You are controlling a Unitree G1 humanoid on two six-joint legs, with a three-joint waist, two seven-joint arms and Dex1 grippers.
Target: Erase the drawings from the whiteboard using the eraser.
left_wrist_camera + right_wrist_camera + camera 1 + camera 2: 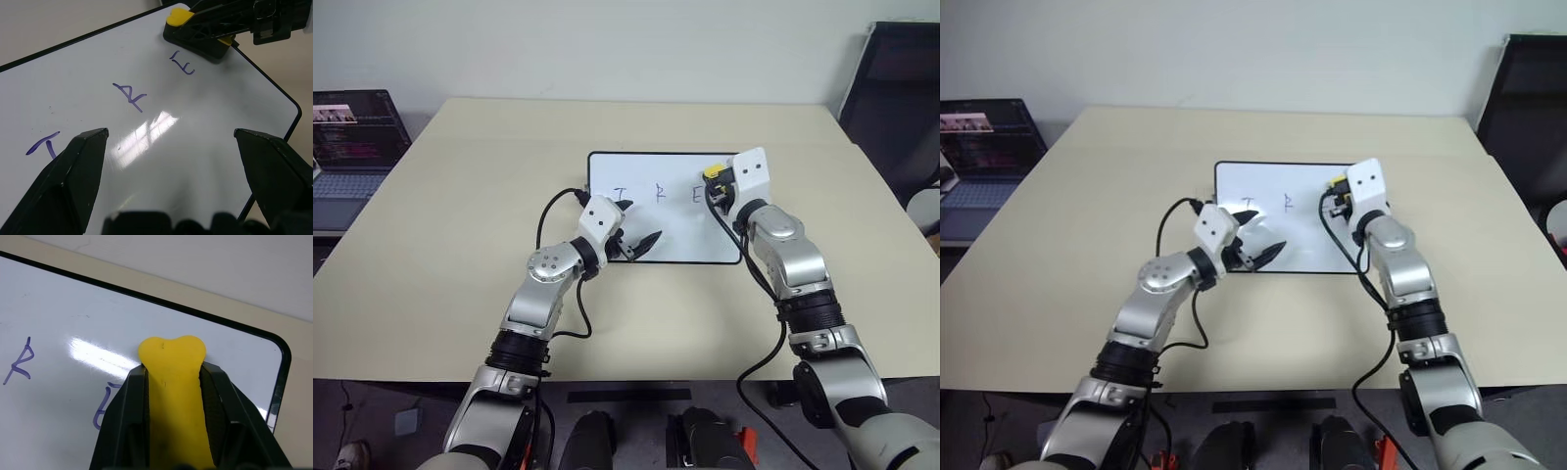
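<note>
Head views: a rectangular glossy white whiteboard [651, 230] with a thin black frame lies flat on the beige table [460, 196]. Three small dark hand-drawn letters, the drawings [657, 192], run in a row across its upper half. The left gripper [631, 232] sits over the board's lower left area, its two black fingers spread wide and holding nothing. The right gripper [713, 179] sits at the board's upper right part, clamped on a small yellow block eraser [713, 172]. A dark-screened laptop [352, 147] stands off the table's left edge.

Left wrist view: the spread fingers [73, 171] frame the board; "T", "R" and "E" are intact. The eraser [180, 17] lies just beside the "E".

Right wrist view: both fingers [124, 416] press the eraser [173, 382] from either side. Its tip lies near the board's rounded corner, with the "E" partly hidden behind one finger.
</note>
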